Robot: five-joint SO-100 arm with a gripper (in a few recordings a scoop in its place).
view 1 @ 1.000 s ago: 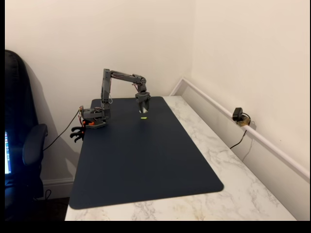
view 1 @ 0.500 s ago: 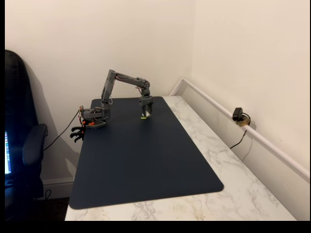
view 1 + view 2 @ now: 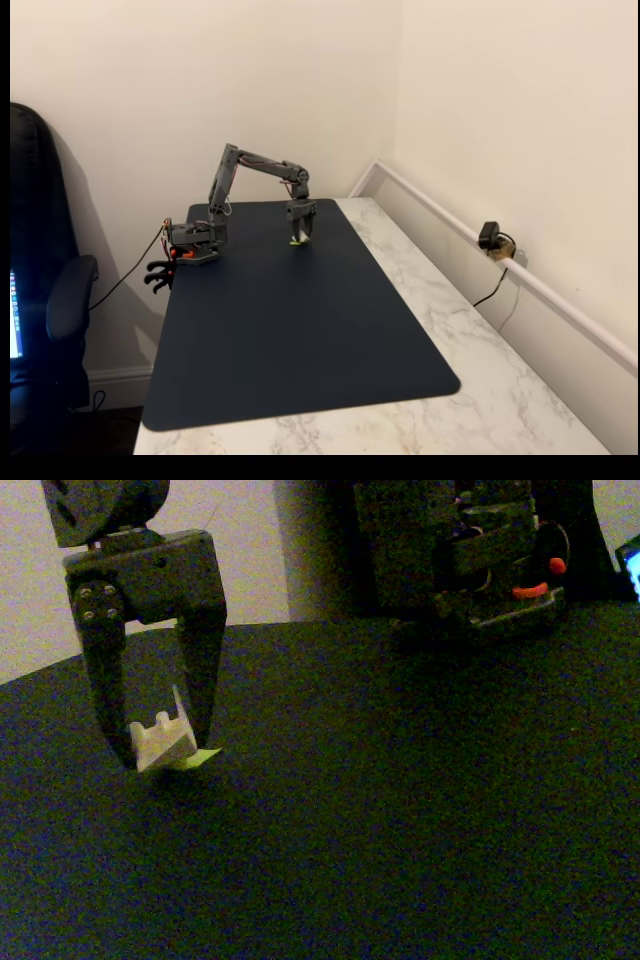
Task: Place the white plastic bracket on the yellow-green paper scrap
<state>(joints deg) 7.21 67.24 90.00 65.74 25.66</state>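
The gripper (image 3: 160,748) hangs low over the dark blue mat (image 3: 400,810) with its fingers (image 3: 203,680) clenched on the white plastic bracket (image 3: 160,738), whose lower edge sits at, or just above, the yellow-green paper scrap (image 3: 198,759) — whether it touches I cannot tell. To finish well, I would settle the bracket straight down until it rests on the scrap, then part the fingers slowly so neither drags the piece or flicks the light paper aside. In a fixed view the scrap shows as a bright speck under the gripper (image 3: 298,234). The arm's base (image 3: 193,245) stands well apart at the mat's edge, and the marble bench (image 3: 450,320) lies beyond — nothing crowds the drop.
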